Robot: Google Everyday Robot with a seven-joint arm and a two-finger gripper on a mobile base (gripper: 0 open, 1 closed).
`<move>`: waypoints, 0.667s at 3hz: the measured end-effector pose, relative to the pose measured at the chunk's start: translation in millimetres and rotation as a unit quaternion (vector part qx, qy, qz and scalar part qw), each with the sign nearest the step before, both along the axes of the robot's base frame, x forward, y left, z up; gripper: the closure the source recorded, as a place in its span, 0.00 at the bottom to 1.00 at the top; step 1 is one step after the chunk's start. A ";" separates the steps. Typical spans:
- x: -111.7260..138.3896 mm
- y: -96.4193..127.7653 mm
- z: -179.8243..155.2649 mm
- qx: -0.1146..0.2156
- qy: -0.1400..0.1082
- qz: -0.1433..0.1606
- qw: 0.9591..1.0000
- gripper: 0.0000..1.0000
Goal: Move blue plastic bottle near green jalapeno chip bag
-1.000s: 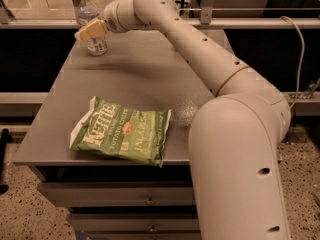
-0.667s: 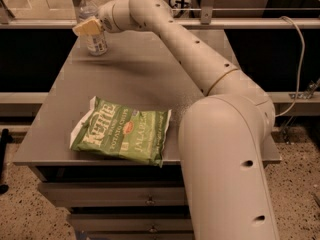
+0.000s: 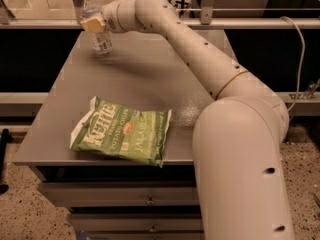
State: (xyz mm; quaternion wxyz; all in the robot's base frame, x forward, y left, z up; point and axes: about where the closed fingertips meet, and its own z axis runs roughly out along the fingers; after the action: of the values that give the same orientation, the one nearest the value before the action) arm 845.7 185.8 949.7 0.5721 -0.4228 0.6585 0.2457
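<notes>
The gripper [image 3: 93, 24] is at the far left corner of the table [image 3: 150, 79], and its jaws are closed on the middle of the blue plastic bottle [image 3: 102, 41]. The bottle leans a little, with its white cap tipped to the left. I can't tell if its bottom still touches the table.

Not much has changed in the last second. The bottle and gripper are in almost the same spot as before. What did move is the big fat part of the arm [image 3: 240, 159]. It has swung in closer to me and now fills more of the right side. I think that means the grab is done and the carrying is only just starting.

The green jalapeno chip bag [image 3: 125, 134] lies flat at the near edge of the table, well apart from the bottle.

The bottle is near the back edge and the left edge, so a slip there could send it off. Between bottle and bag the grey top is bare, so there is lots of room to come forward. The bag hangs close to the front edge, so the bottle should land just behind it or beside it.
</notes>
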 end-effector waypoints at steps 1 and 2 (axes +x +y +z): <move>-30.9 -29.8 6.0 -0.001 -0.005 0.009 1.000 1.00; -69.9 -63.9 8.9 -0.005 -0.009 0.016 1.000 1.00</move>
State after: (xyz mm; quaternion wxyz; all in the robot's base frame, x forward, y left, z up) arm 775.8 121.9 958.6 0.5717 -0.4380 0.6479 0.2480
